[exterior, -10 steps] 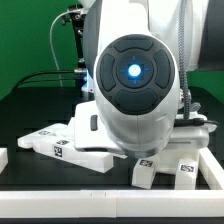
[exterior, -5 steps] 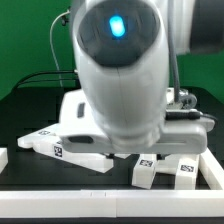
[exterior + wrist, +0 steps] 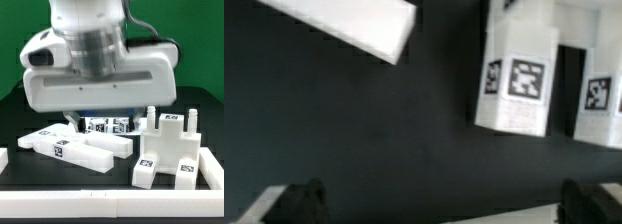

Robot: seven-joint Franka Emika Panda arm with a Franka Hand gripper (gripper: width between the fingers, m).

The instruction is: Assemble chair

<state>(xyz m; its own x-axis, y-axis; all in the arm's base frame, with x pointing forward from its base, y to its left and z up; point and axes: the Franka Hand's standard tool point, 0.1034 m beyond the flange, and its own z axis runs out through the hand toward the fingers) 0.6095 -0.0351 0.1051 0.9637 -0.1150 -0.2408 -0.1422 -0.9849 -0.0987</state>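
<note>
Now your arm has lifted clear of the parts it was crowding 1 second ago. The pincer (image 3: pixel 446 205) has spread wide and grips nothing over the bare black table (image 3: pixel 349 130). In the exterior view, the chair's white pegged plastic block (image 3: pixel 170 150) sits by the table's near right corner, with the long white tagged bar (image 3: pixel 75 150) just beside it. The 2 pieces look unjoined, so a fresh pick likely comes next.

- Arm (image 3: pixel 85 12): glossy white shell ending in a grey collar (image 3: pixel 95 45).
- Broad white casing (image 3: pixel 95 85) below it, with rounded corners.
- Black cable (image 3: pixel 148 30) beside the arm.
- Fingers (image 3: pixel 303 203): dark with blunt tips.
</note>
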